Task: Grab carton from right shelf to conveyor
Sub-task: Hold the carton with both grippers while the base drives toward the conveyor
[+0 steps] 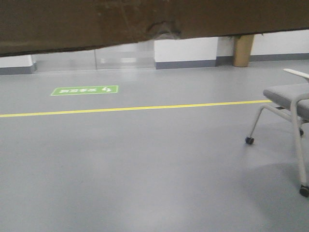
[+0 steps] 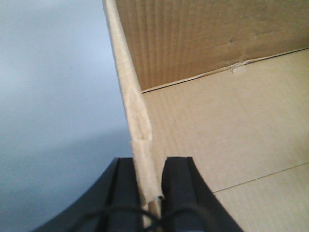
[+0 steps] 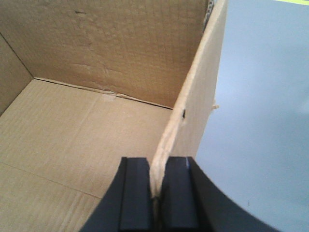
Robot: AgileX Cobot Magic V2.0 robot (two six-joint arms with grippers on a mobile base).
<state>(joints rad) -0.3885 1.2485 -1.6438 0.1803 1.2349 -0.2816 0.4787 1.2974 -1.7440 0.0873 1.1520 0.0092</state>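
- L gripper [image 2: 152, 169]: two black fingers [image 2: 126, 193] straddle the carton's [image 2: 231, 135] side wall from above, one outside, one inside. Jaws are narrow, pinched on the wall's top edge. Wrist cam looks down along that wall.
- R gripper [image 3: 157, 169]: same pose on the opposite wall, with black fingers [image 3: 135, 193] either side of the cardboard edge, clamped tight on it.
- Carton is plain brown corrugated, open at the top and held between both grippers. L cam shows the inside bottom w/ flap seams and a small tape scrap [image 2: 237, 69] at the far seam. The gripped wall has a torn notch [image 2: 140, 139] just above the fingers.
- R cam: small dark hole [image 3: 185, 114] in the gripped wall.
- Grey floor [image 3: 260, 121] shows beyond the outer side of each gripped wall.
- Front cam: carton's dark underside w/ a torn patch and clear tape [image 1: 161, 29] fills the top of the view, up in the air over the floor.
- Chair [image 1: 289, 94] at R, grey seat, on castors.
- Yellow line [image 1: 135, 108] runs across the floor.
- Green floor sticker [image 1: 85, 90] beyond the line has white characters + arrow, upside-down to the cam; can't read them.
- Far back: white wall [image 1: 186, 48] w/ grey skirting and a brown tube [image 1: 242, 50] standing against it.
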